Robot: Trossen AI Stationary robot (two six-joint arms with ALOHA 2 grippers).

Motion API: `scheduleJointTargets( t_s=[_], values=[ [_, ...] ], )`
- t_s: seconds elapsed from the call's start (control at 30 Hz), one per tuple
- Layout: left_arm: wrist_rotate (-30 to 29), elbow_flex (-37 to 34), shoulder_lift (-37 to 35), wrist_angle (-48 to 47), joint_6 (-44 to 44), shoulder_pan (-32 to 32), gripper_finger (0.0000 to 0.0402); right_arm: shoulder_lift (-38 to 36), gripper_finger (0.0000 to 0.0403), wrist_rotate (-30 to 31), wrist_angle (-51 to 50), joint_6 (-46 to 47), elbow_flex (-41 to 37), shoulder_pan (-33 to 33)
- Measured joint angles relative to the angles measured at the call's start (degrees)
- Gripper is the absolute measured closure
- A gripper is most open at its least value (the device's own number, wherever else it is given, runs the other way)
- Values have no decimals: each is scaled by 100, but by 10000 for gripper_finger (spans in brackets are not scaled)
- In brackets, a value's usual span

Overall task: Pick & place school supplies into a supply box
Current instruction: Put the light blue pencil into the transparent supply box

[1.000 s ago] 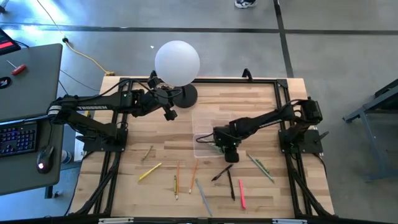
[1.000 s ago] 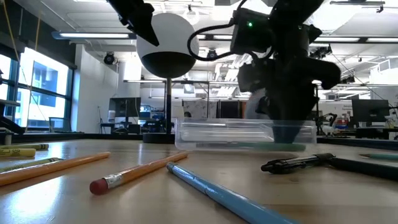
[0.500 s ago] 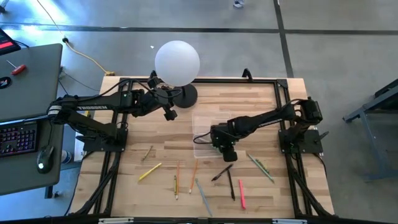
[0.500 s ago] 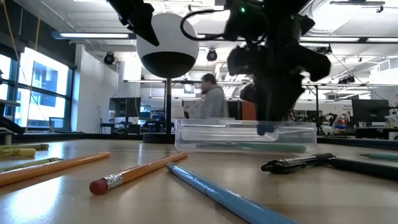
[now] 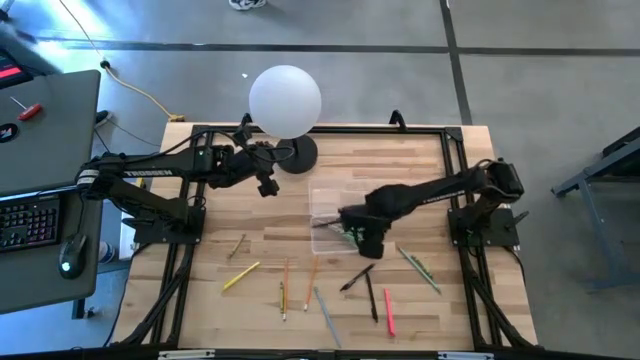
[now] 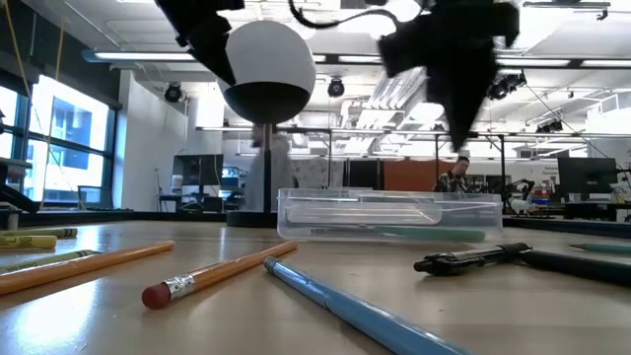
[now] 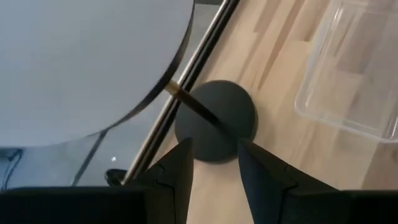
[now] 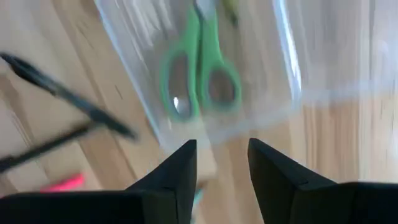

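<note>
With the green-handled scissors [image 8: 200, 70] lying inside the clear supply box [image 5: 335, 212], the right gripper [image 8: 221, 165] is held empty above the box's near edge, fingers apart, so a pen beside the box is judged the next pick, while the left gripper [image 7: 215, 163], fingers parted on nothing, waits beyond the box by the lamp base [image 7: 216, 122].

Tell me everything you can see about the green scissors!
The scissors are small, with bright green plastic-looking handles forming two oval finger loops. They lie flat and closed inside the clear supply box, resting on its bottom. Nothing grips them; the right end effector hangs open above, empty.
</note>
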Motion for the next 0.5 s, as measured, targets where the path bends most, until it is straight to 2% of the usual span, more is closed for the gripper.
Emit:
scheduleJointTargets(
  t_s=[0.13,0.23,0.4,0.5],
  values=[
    [67,0,0,-35,-55,0,243,-2,281,34,-448,796,-287,651],
    [98,0,0,-36,63,0,243,-118,281,-127,-412,1144,-588,1156],
    [158,0,-92,-169,113,0,243,-773,281,-155,-15,2489,-1132,1792],
    [237,4,-256,-395,-112,-6,243,-1317,281,287,33,3468,-1552,2220]
  ],
)
